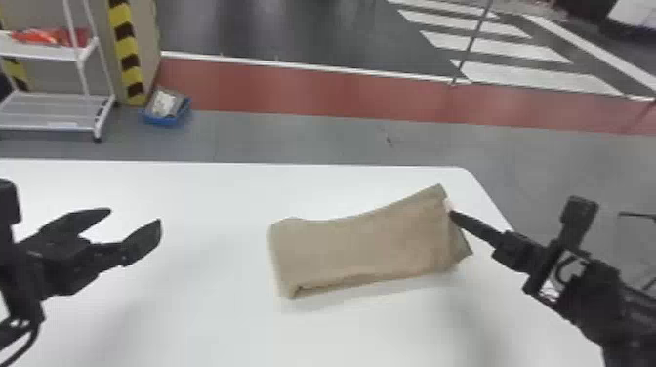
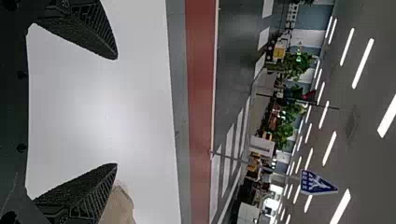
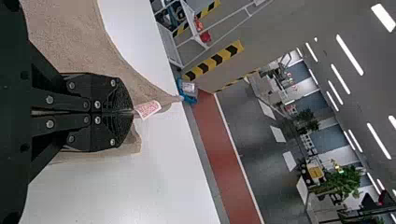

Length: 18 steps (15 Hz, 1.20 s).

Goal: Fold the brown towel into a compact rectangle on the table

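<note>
The brown towel (image 1: 361, 246) lies on the white table as a folded strip, its right end lifted slightly and slanting. At that end is my right gripper (image 1: 453, 214); in the right wrist view the right gripper (image 3: 131, 112) is shut on the edge of the brown towel (image 3: 70, 32), with a small printed tag at its tips. My left gripper (image 1: 134, 219) stands open over the table left of the towel, nothing between its fingers. In the left wrist view, beyond one finger of the left gripper (image 2: 116, 112), part of the brown towel (image 2: 119, 205) shows.
The white table (image 1: 205, 195) has its far edge behind the towel and its rounded right corner close to the right arm. On the floor beyond stand a white shelf cart (image 1: 53, 110) and a blue bin (image 1: 166, 117).
</note>
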Tool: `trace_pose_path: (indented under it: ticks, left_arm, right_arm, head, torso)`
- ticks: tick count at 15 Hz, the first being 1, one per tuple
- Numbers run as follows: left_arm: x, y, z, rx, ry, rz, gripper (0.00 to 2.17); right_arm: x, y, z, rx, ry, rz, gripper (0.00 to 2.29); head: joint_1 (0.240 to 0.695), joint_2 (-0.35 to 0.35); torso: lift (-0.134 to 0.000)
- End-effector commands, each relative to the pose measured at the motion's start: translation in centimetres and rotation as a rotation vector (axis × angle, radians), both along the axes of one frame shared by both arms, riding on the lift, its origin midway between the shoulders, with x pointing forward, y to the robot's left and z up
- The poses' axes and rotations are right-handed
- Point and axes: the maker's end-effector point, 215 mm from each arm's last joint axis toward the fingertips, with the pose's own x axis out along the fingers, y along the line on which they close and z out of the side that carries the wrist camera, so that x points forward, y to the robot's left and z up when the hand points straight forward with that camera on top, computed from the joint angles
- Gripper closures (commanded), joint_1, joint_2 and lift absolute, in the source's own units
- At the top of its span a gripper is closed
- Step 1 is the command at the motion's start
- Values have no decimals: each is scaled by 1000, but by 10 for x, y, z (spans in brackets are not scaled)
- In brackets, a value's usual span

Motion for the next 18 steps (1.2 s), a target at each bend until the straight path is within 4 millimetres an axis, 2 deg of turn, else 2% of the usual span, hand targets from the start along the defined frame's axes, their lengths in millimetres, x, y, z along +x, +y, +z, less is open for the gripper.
trace_pose_path:
  ticks: [1,2,3,4,8,10,12,14,15,16,18]
  left_arm:
    - [-2,1,-2,-2,5,0,66]
    - [-3,1,-1,-2,3,0,70]
    - [-3,1,-1,0,3,0,70]
    - [-4,0,-2,1,7,-1,70]
    - [-7,-3,-8,1,34,-7,70]
    - [-8,-9,-15,7,54,7,70]
    - [-10,-28,-19,-3,74,-9,70]
    - [-15,-56,-31,0,129,-26,70]
    - [-15,-71,-30,-8,134,-42,70]
    - [-13,-87,-30,-13,135,-45,70]
    - [-12,-111,-41,-15,156,-66,70]
  right_arm:
    - [5,-4,-11,-17,41,-12,1150]
    - [3,-2,-23,-39,88,-8,778]
    - [1,0,-31,-47,115,-5,228]
    - [-5,-2,-36,-54,128,-14,-1]
    - [-28,-31,5,-126,26,-73,33]
    - [-44,-37,14,-139,9,-77,46]
    - [-59,-49,17,-159,-7,-96,46]
    - [-73,-58,19,-165,-47,-121,49]
    - [-78,-62,22,-167,-67,-127,49]
    - [-83,-63,26,-170,-102,-132,49]
    - [-95,-52,41,-108,-182,-113,49]
  head:
    - [695,-249]
    - [695,-250]
    - [695,-251]
    - [695,-251]
    - [695,-263]
    - [695,-279]
    - [695,-301]
    - [695,-329]
    - [695,-341]
    - [695,-350]
    - [695,-350]
  torso:
    - [-124]
    - [-124]
    - [-124]
    - [-124]
    - [-124]
    - [-124]
    - [-124]
    - [-124]
    - [-124]
    - [-124]
    - [-124]
